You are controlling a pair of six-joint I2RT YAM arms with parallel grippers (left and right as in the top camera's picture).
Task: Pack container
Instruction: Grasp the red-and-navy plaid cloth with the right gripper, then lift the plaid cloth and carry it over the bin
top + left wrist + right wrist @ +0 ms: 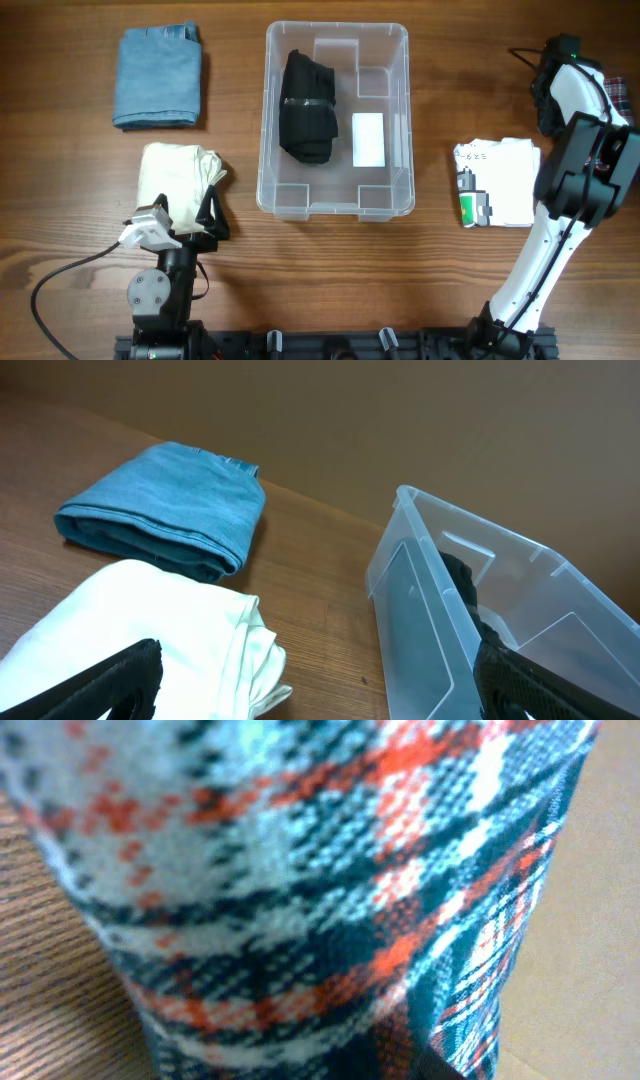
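Note:
The clear container (336, 208) stands at the table's middle back, holding a folded black garment (308, 105) beside its white base label (368, 139). My left gripper (320, 682) is open near the table front. One finger is over a cream folded cloth (178, 172) and the other is towards the container's near left corner (420, 610). My right arm (578, 95) reaches to the far right, where a plaid cloth (621, 96) lies at the table edge. That plaid cloth (300, 870) fills the right wrist view and hides the fingers.
A folded blue cloth (158, 76) lies at the back left, also seen in the left wrist view (165, 505). A white folded cloth with a printed patch (497, 182) lies right of the container, just left of my right arm.

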